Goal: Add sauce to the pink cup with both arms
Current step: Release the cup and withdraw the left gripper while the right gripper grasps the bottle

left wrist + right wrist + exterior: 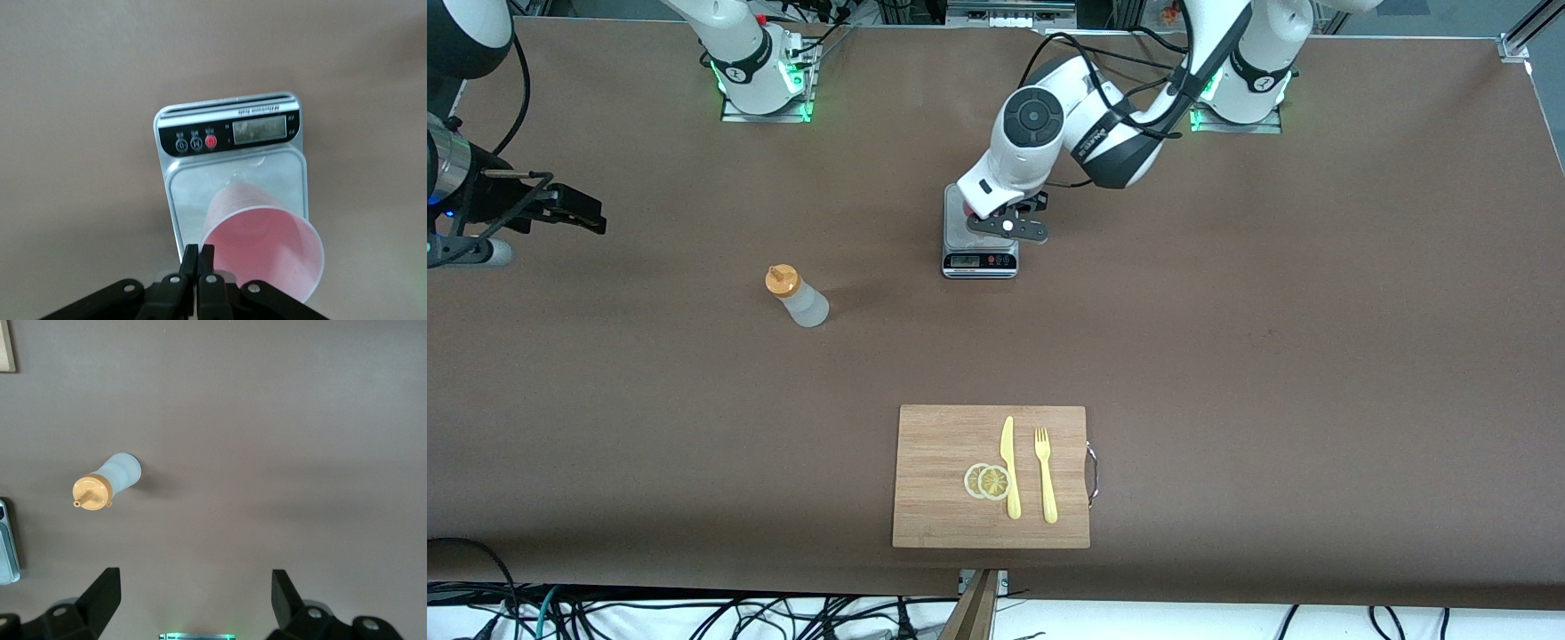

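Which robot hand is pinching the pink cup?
The left gripper, over the grey scale, pinches the pink cup. The right gripper is open, holding nothing.

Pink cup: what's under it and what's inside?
The pink cup stands over the grey scale, its rim pinched by the left gripper. Inside looks empty; base contact is hidden.

The wide brown counter (1227, 356) looks matt and faintly grainy. The small tapered pale-pink plastic cup (267, 250) is smooth and slightly glossy. The grey scale's brushed-metal plate (193, 193) shines softly. The translucent whitish plastic squeeze bottle (805, 304) looks frosted, its orange-yellow cap (91, 493) smooth. The rectangular wooden cutting board (943, 471) shows fine grain.
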You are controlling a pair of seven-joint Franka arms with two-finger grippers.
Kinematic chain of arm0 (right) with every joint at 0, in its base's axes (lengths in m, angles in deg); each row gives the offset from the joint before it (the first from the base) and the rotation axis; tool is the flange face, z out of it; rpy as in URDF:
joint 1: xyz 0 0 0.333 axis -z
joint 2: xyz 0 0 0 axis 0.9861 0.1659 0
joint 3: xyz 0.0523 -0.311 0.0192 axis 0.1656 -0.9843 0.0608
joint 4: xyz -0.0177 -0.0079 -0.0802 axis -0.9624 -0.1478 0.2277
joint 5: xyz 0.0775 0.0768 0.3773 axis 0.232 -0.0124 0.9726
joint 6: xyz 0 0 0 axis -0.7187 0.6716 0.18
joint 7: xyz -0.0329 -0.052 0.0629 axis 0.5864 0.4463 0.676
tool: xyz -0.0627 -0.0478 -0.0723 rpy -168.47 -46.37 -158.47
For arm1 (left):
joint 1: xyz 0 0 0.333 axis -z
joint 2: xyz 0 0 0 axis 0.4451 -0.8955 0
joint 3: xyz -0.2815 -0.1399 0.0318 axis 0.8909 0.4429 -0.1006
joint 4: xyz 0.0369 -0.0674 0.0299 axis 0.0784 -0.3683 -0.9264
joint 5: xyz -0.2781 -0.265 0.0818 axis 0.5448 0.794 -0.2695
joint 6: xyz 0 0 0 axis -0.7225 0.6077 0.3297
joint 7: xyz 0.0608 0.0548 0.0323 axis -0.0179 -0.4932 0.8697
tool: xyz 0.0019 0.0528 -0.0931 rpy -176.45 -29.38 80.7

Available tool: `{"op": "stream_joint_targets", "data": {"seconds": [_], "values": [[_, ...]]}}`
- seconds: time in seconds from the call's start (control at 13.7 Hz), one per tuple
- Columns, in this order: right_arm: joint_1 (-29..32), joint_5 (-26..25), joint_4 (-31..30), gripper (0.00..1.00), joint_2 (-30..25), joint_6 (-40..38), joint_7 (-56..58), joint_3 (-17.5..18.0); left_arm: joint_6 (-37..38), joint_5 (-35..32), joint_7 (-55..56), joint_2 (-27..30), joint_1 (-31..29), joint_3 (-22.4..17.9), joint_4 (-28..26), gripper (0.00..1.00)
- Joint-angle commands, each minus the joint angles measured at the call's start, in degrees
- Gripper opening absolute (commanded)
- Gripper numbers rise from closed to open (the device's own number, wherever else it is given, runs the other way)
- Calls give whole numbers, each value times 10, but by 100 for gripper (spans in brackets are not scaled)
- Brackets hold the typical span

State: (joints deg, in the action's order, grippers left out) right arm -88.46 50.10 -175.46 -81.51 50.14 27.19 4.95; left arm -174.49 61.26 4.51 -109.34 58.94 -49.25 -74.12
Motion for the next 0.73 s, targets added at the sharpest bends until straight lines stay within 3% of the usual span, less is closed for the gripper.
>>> {"op": "stream_joint_targets", "data": {"seconds": [0.0, 0.36, 0.44, 0.51, 0.58, 0.66], "values": [[6, 52, -2, 100, 30, -6, 110, -1, -21, -34, 39, 5, 19, -9, -24, 0], [64, 155, -25, 100, 90, -21, 472, -2, -37, -43, 50, -5, 24, -9, -25, 0], [76, 182, -32, 100, 101, -20, 537, -2, -36, -42, 51, -5, 24, -9, -23, 14], [90, 212, -33, 100, 118, -20, 595, -2, -36, -42, 51, -5, 23, -9, -22, 35], [99, 245, -33, 100, 138, -20, 645, -2, -35, -41, 52, -5, 21, -11, -19, 62], [108, 275, -34, 100, 159, -22, 705, -2, -33, -38, 52, -2, 20, -12, -18, 100]]}}
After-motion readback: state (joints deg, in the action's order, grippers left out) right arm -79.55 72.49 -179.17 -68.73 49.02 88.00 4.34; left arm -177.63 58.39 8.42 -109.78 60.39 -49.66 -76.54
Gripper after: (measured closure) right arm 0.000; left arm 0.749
